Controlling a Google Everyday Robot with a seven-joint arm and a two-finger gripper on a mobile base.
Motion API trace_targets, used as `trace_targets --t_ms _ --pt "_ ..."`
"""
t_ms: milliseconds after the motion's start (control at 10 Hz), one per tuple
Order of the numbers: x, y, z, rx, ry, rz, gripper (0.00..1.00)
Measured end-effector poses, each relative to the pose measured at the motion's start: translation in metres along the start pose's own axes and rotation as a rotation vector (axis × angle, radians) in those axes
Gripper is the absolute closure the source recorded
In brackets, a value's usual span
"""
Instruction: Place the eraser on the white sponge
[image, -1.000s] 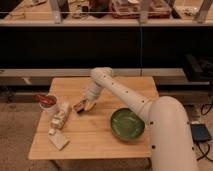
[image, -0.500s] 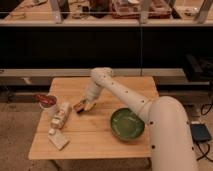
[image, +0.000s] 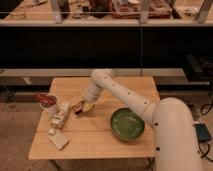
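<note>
A white robot arm stretches over the pale wooden counter, its pincer lowered right at the small dark brown eraser with a reddish edge; the pincer grips the bar. The flat white rectangular sponge lies well apart, near the counter's front corner at the picture's left, with a lumpy white stacked piece between them. A round green bowl sits at the picture's right.
</note>
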Motion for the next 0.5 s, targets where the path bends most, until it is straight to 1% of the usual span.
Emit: trace_targets --t_ms 100,200,300,400,500 --pt "0.017 -0.014 -0.006 -0.020 0.051 0.034 0.86" --pt "0.040 -0.036 -0.016 -0.027 0.117 0.049 0.86" --pt "0.054 -0.056 -0.022 -0.022 0.147 0.042 0.86" --pt "0.061 -0.077 -0.025 -0.011 0.146 0.028 0.86" --pt "0.063 -0.104 -0.022 0.014 0.107 0.007 0.86"
